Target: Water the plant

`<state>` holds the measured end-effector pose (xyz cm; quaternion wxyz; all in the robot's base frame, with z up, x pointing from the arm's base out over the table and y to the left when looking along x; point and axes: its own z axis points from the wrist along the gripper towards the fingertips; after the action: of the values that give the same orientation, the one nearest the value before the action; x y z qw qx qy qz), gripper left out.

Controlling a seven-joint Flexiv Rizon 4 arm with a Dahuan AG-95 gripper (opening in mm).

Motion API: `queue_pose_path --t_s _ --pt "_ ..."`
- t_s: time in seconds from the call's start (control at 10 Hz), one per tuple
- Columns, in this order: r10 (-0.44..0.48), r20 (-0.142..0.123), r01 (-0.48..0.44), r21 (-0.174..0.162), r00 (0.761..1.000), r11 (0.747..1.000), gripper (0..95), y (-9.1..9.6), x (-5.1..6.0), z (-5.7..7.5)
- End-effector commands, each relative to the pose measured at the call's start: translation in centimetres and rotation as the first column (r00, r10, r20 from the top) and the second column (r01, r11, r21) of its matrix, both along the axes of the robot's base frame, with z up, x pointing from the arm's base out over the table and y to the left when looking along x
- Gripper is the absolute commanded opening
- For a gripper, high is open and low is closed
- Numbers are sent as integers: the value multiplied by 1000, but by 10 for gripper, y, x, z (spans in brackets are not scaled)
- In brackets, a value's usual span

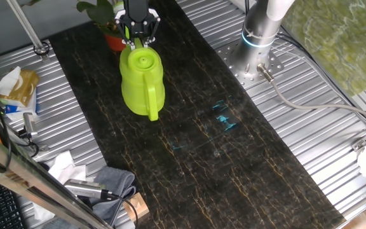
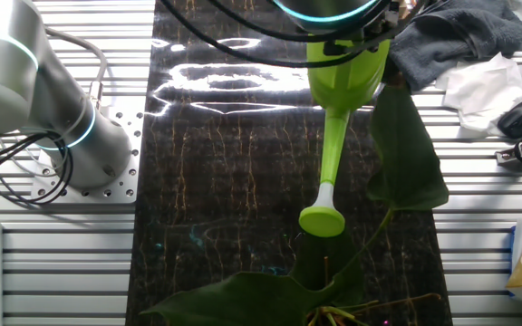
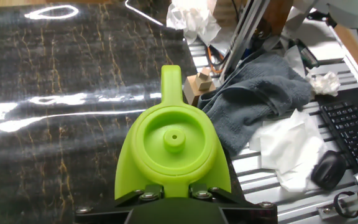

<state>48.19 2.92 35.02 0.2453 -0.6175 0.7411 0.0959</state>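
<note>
My gripper (image 1: pixel 138 35) is shut on the far side of the lime-green watering can (image 1: pixel 142 79), whose handle (image 1: pixel 152 95) points toward the camera. Just behind the can is the plant (image 1: pixel 100 11), with dark green leaves and a reddish-orange pot (image 1: pixel 114 42). In the other fixed view the can's long spout (image 2: pixel 333 149) ends in a round rose (image 2: pixel 322 219), which hangs over the plant's broad leaves (image 2: pixel 408 158). From the hand view I look down on the can's round lid (image 3: pixel 173 152), with my fingers (image 3: pixel 146 196) pressed against the can's body at the bottom edge.
The robot base (image 1: pixel 259 38) stands on the ribbed metal beside the dark marbled mat (image 1: pixel 202 127). A grey cloth (image 3: pixel 257 99), white tissues (image 3: pixel 291 149), a keyboard (image 3: pixel 353 124), a mouse (image 3: pixel 329 168) and a wooden block (image 3: pixel 199 84) lie off the mat's side.
</note>
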Motion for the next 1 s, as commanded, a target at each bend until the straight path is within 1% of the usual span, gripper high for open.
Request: queue_pose_path --t_s 0.1,0.3,0.5,0.6,0.7,0.8,1.0 --pt "-14 -19 13 -29 1000 999 0 0 0 -1" --pt "-33 -37 30 -73 999 997 0 1 0 -1" --pt "-57 -65 47 -137 996 989 0 3 0 -1" --pt "-51 -64 41 -153 997 987 0 3 0 -2" --pt "-55 -71 42 -167 996 985 0 4 1 -2" --pt "-65 -83 49 -183 994 982 0 5 1 -3" --pt "-78 -112 50 -228 991 972 0 9 4 -5"
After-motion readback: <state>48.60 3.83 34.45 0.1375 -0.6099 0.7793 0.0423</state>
